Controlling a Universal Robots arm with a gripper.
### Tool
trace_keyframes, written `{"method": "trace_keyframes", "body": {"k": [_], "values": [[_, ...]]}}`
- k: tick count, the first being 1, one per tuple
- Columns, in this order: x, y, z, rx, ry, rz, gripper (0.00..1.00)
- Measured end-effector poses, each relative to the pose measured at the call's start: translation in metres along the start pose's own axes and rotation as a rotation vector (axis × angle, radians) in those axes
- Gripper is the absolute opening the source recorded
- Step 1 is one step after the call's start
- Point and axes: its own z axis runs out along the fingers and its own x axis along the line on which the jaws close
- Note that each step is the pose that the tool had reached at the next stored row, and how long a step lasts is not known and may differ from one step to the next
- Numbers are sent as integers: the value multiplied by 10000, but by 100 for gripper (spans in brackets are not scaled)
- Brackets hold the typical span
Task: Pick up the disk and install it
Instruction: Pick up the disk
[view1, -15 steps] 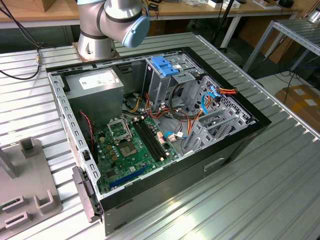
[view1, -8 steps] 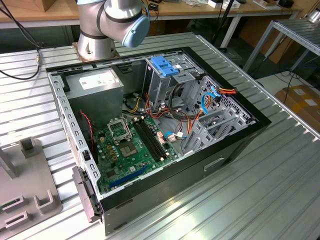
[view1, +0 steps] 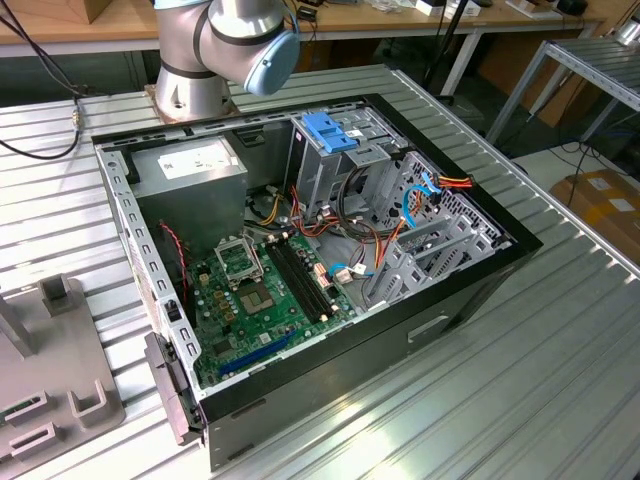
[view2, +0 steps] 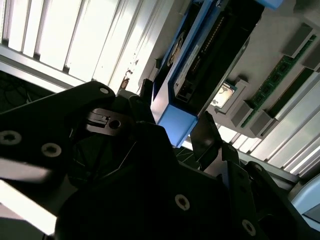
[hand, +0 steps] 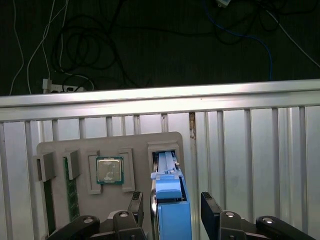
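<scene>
gripper seemingly open, straddling disk

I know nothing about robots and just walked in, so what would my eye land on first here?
In the exterior view, an open black computer case lies on the ribbed metal table, its green motherboard exposed, the grey robot arm beyond it. In the first wrist view, the black gripper, fingers open, flanks the disk, a grey hard drive in a light-blue plastic carrier, at a grey tray holding a square silver processor chip.
</scene>
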Motion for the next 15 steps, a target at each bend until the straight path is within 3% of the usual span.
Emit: {"method": "trace_keyframes", "body": {"k": [4, 5, 15], "values": [[0, 2, 0, -1, 1, 0, 56], [0, 2, 0, 0, 0, 0, 49], [4, 7, 0, 0, 0, 2, 49]]}}
